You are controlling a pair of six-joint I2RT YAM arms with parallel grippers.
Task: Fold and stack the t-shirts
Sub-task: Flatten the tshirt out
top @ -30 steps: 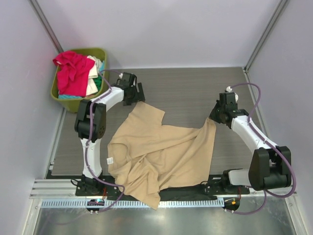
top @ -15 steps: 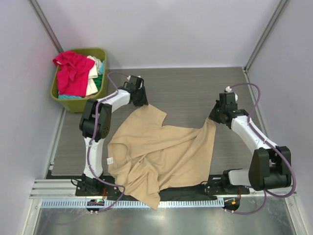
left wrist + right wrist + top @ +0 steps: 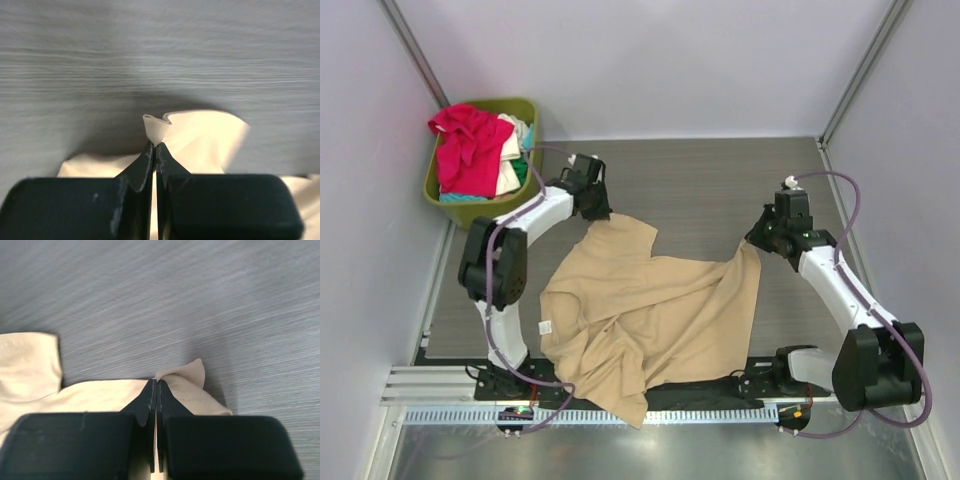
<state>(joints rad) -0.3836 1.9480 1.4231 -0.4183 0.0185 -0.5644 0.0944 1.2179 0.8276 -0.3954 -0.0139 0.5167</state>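
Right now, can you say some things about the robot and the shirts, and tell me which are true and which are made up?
1. The left gripper pinches a bit of the tan t-shirt. True.
2. The right gripper is open and holds nothing. False: it is shut on an edge of the tan t-shirt.
3. The pink-red t-shirt lies in the green basket. True.
4. The tan t-shirt is neatly folded. False: it lies spread and rumpled on the table.
5. The green basket sits in the far right corner. False: it sits in the far left corner.
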